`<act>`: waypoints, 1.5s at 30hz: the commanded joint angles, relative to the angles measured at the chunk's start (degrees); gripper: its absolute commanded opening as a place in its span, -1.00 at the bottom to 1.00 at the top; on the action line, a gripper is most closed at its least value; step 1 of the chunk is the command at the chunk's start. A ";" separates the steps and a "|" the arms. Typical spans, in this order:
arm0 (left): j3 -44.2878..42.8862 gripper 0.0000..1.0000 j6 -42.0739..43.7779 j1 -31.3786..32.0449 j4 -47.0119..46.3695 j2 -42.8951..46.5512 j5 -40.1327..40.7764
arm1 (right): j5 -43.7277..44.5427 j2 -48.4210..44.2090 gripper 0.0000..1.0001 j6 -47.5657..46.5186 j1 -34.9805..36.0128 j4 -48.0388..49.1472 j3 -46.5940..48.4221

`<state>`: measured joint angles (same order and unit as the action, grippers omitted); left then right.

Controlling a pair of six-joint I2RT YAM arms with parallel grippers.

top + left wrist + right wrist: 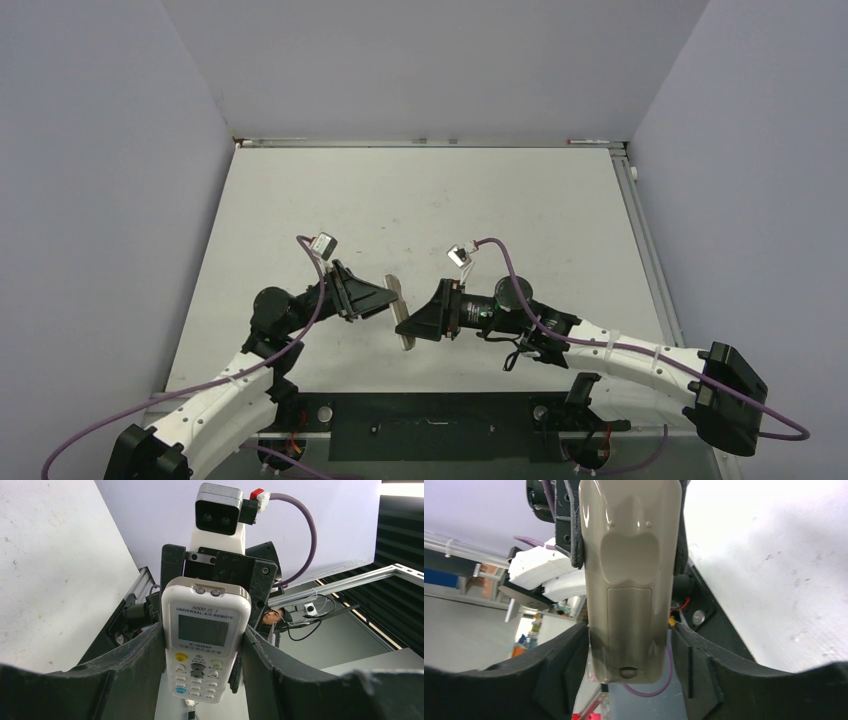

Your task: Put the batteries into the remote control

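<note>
The remote control (pixel 400 312) hangs above the table between my two grippers, which face each other. My left gripper (pixel 204 647) is shut on its sides just below the little screen, with the white button face (pixel 205 640) towards that camera. My right gripper (pixel 630 640) is opening at the lower end of its greyish-beige back (pixel 629 580). One pad touches it and the other sits against it with barely a sliver showing. The back's cover panel (pixel 629 625) lies flush in place. In the top view the left gripper (pixel 388 298) and right gripper (pixel 412 325) meet at the remote. The batteries are out of view.
The white table (pixel 420 200) stretches away beyond the arms, with grey walls on three sides. A metal rail (pixel 640 230) runs along its right edge. A black base plate (pixel 430 420) lies at the near edge between the arm bases.
</note>
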<state>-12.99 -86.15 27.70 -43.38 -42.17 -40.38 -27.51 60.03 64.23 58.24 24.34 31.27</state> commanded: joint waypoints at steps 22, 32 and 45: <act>-15.98 -1.00 23.15 0.05 39.49 -2.11 8.88 | 20.11 -9.84 0.91 -21.97 -2.19 -42.23 13.12; -23.45 -1.00 29.74 2.19 50.73 -12.55 18.18 | 41.64 -13.23 0.91 -22.30 -2.22 -56.13 14.04; -37.87 -1.00 31.94 12.50 60.82 -32.84 34.44 | 45.34 -14.95 0.94 -22.93 -2.45 -61.39 11.70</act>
<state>-45.04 -55.48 38.68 14.55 -70.32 -12.03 15.68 45.63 42.37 56.21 -35.20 43.07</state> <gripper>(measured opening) 0.488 0.966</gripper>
